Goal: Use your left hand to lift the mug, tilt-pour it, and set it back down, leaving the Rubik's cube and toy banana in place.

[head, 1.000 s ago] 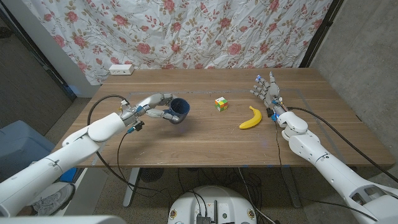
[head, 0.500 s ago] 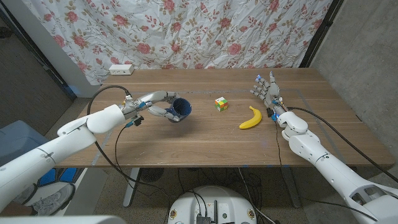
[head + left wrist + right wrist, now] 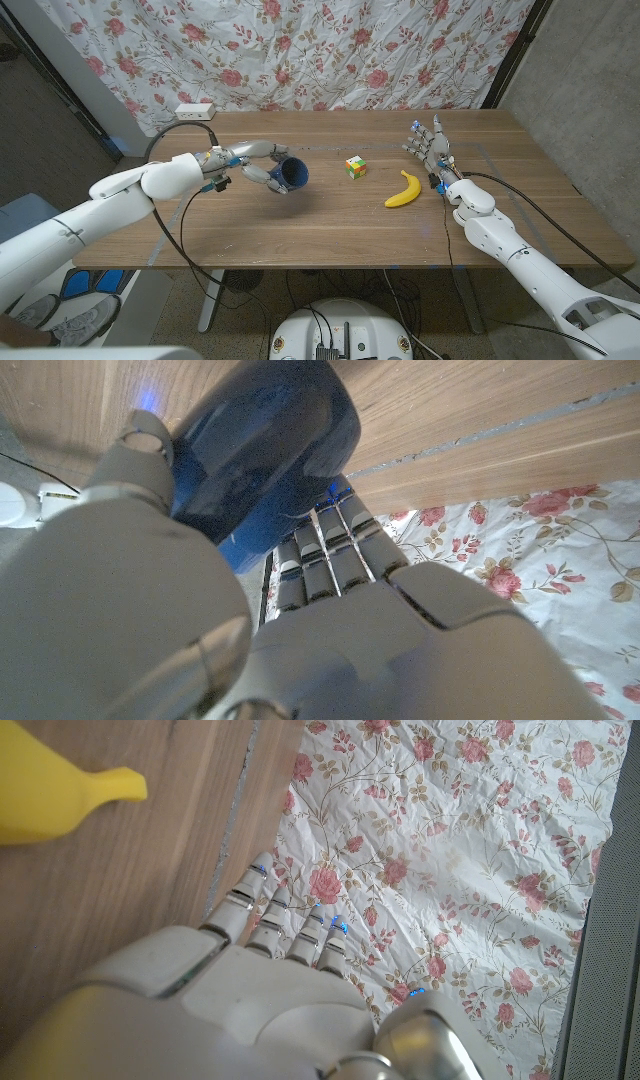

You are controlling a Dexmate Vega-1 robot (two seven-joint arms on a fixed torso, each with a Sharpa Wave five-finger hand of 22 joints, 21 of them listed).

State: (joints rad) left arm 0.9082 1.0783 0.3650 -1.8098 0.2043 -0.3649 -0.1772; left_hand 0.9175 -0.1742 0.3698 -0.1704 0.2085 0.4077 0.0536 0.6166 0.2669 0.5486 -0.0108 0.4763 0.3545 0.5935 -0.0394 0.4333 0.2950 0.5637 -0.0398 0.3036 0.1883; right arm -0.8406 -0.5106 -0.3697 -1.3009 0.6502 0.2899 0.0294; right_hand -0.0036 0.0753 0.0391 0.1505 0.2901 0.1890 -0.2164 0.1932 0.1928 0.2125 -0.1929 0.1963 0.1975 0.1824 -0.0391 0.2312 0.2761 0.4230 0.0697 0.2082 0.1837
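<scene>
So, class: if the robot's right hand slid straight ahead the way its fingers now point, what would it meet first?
The right hand points toward the table's far edge, with the floral curtain behind. The toy banana lies off to its side, so the way looks free up to the curtain, though depth is unclear.

A high camera on the robot's head looks down and forward across the whole wooden surface to a flowered curtain behind it. The left wrist camera sits right behind the left hand, very close, facing the blue mug with the surface beyond. The right wrist camera looks along the right hand, close over the surface, past the banana. All three views share the surface and curtain.
</scene>
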